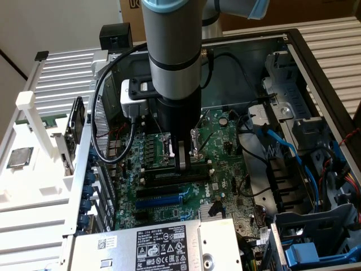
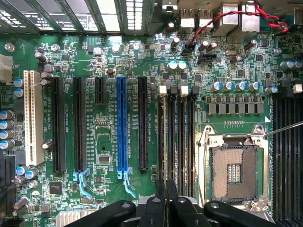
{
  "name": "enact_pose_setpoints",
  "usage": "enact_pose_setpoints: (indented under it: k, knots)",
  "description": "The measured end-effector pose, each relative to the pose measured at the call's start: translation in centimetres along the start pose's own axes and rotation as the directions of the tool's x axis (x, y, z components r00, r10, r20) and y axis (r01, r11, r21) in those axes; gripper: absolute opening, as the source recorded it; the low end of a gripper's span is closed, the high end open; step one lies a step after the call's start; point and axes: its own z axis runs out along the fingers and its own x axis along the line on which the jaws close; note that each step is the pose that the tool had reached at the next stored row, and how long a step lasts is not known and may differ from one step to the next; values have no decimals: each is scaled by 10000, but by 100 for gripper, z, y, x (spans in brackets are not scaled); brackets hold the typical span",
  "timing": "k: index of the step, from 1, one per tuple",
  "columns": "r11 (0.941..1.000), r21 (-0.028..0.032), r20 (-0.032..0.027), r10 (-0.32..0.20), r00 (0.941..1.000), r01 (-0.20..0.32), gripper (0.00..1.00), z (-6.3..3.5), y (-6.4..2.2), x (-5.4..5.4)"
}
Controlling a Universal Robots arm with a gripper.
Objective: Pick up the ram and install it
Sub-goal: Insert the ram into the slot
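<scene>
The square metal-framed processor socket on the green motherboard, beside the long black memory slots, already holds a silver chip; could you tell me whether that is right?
Not quite: the square metal-framed processor socket is empty, with its bare contact field exposed. It does sit on the green motherboard, beside the long black memory slots. The wrist view shows this.

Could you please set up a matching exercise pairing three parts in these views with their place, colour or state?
Things:
1. processor socket
2. twisted wires
3. loose processor chip

Descriptions:
a. red and black
b. lying on the white tray
c. empty, on the green motherboard

Pairs: 1-c, 2-a, 3-b
</scene>
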Motion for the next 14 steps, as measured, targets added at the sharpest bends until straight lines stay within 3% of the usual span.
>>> enact_pose_setpoints:
  k: [2, 3, 14]
  knots:
    - [10000, -2, 3, -3, 10000, 3, 13, 2, -1, 0]
    - [10000, -3, 1, -2, 10000, 2, 20, 1, -1, 0]
    - [10000, -5, -4, 1, 10000, -1, 20, -12, 1, 0]
